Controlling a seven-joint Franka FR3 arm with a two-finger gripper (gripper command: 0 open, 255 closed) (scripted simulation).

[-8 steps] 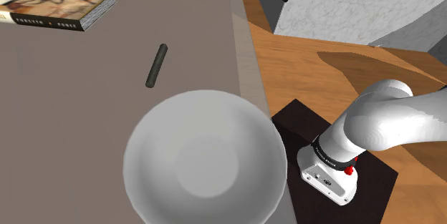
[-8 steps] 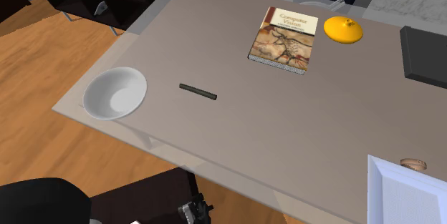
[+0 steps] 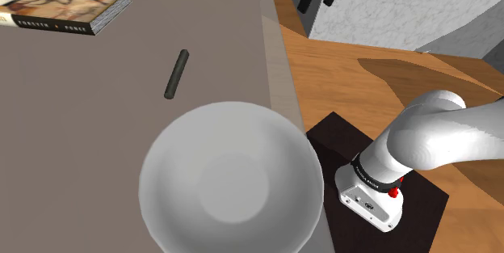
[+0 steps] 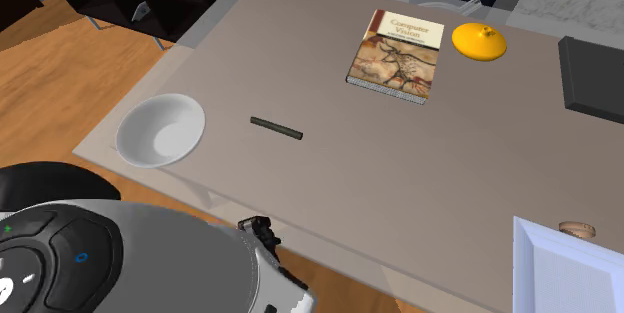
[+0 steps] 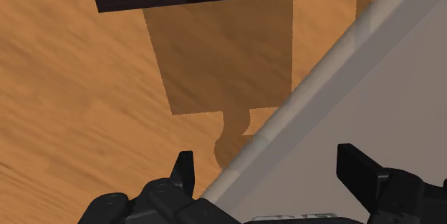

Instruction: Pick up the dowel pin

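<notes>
1. Dowel pin: a short dark rod lying flat on the grey table. It rests on open surface, touching nothing.
2. Surroundings: in the shoulder view the white bowl sits nearer than the pin, close to it but apart. The book lies farther off towards that view's left.
3. End effector: the gripper has its two black fingers standing apart with nothing between them. In the wrist view it looks down on the table's pale edge and the wooden floor beside it. It is well apart from the pin.
4. Status, by judgement: the approach is not yet made. The hand must cross over the table, line up across the rod and descend.
5. Risk, rolling: the pin is round and slim. If one finger meets it before the other, it would likely roll or skid away.
6. Risk, alignment: if the fingers close along the rod's length rather than across it, the hold would be poor or fail.
7. Risk, depth: the rod lies low, so descending too far would drive the fingertips into the tabletop.
8. Risk, collision: the bowl stands near the pin, and a careless descent could knock it.
</notes>
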